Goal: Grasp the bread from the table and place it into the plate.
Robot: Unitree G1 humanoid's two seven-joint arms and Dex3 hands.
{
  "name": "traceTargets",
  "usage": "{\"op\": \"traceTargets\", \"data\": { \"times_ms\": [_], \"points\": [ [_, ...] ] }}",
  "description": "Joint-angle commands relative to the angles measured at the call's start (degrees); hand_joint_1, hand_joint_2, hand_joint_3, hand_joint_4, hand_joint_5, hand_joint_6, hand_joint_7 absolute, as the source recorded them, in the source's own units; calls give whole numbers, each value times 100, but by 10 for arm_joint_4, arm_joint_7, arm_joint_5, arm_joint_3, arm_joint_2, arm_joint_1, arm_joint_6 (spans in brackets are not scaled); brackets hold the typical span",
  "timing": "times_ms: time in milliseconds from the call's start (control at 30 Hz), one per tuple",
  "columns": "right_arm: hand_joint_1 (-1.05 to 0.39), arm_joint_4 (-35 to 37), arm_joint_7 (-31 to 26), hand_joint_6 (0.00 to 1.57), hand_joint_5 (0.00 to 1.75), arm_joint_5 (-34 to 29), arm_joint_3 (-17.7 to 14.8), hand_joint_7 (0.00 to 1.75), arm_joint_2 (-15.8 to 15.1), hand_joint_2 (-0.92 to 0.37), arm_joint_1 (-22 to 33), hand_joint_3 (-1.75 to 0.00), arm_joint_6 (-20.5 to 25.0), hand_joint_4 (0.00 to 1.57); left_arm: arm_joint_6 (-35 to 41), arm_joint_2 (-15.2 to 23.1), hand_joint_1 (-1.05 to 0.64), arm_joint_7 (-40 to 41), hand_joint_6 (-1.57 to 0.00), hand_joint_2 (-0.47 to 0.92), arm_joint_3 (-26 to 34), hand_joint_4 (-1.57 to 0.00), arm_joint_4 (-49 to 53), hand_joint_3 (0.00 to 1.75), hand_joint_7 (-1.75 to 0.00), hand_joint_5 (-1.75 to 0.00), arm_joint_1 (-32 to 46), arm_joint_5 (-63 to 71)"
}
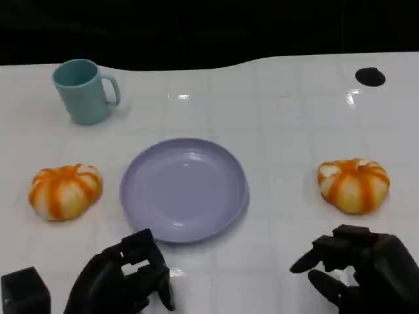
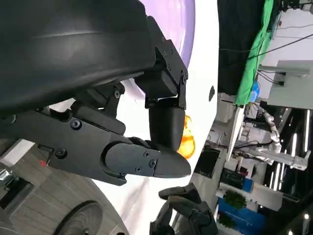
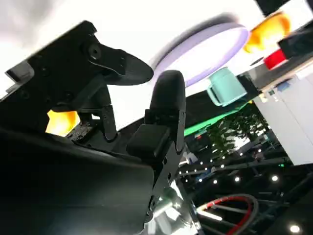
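Note:
Two round breads with orange and white stripes lie on the white table [image 1: 281, 118]. One bread [image 1: 65, 190] is left of the lilac plate [image 1: 183, 188], the other bread [image 1: 353, 185] is to its right. The plate holds nothing. My left hand [image 1: 127, 278] hovers at the near edge just in front of the plate, fingers loosely bent, holding nothing. My right hand [image 1: 363, 268] sits near the front edge, just short of the right bread, fingers apart and empty. The right wrist view shows that bread [image 3: 61, 122] behind the fingers [image 3: 166, 93], plus the plate [image 3: 205, 46].
A teal mug [image 1: 85, 90] stands at the back left, well beyond the left bread. A small black spot [image 1: 370, 76] marks the table at the back right. The table's far edge runs along a dark background.

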Motion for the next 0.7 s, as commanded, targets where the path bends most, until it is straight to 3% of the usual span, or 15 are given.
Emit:
{"op": "traceTargets", "data": {
  "times_ms": [33,200,400,700],
  "points": [
    [-22,-28,-24,88,95,-20,-10,39,-17,-53,0,-78,30,68,-2,10,-61,-3,-72,92,4,-78,-3,22,-147,-175,1,0],
    [-27,-56,-30,83,75,-36,-9,17,-25,-57,7,-65,62,65,-6,11,-61,-6,-71,92,4,-77,-2,22,-147,-175,4,0],
    [-35,-103,-28,73,46,-76,-5,1,-44,-84,16,-18,118,53,-1,10,-61,-9,-71,91,5,-78,-4,22,-147,-175,4,-5],
    [-38,-171,37,50,35,-86,-14,0,-65,-92,25,-5,215,30,-6,9,-59,-4,-71,92,6,-77,3,23,-146,-175,0,2]
  ]
}}
